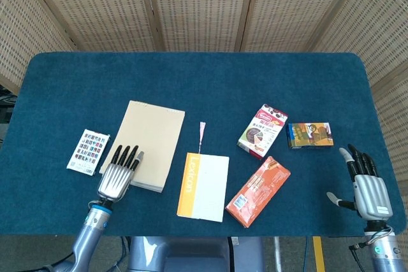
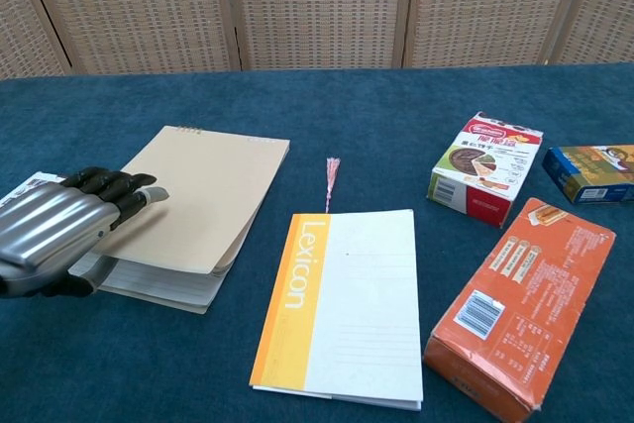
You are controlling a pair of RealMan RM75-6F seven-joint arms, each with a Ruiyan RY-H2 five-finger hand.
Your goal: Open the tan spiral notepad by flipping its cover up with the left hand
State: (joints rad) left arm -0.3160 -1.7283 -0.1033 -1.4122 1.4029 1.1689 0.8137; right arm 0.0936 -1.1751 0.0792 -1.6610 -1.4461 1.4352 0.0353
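The tan spiral notepad (image 1: 151,143) (image 2: 193,200) lies on the left of the blue table, spiral edge at the far end. My left hand (image 1: 118,174) (image 2: 61,229) grips the near left corner of the tan cover, fingers on top and thumb underneath. The cover's near edge is raised off the white pages, which show below it in the chest view. My right hand (image 1: 366,185) rests at the table's near right corner, fingers spread, holding nothing; the chest view does not show it.
A small patterned box (image 1: 88,151) lies left of the notepad. A white and orange Lexicon notebook (image 1: 203,186) with a pink tassel bookmark (image 1: 202,132) sits to its right. Further right are an orange box (image 1: 258,190), a red-white snack box (image 1: 262,130) and a blue box (image 1: 310,135).
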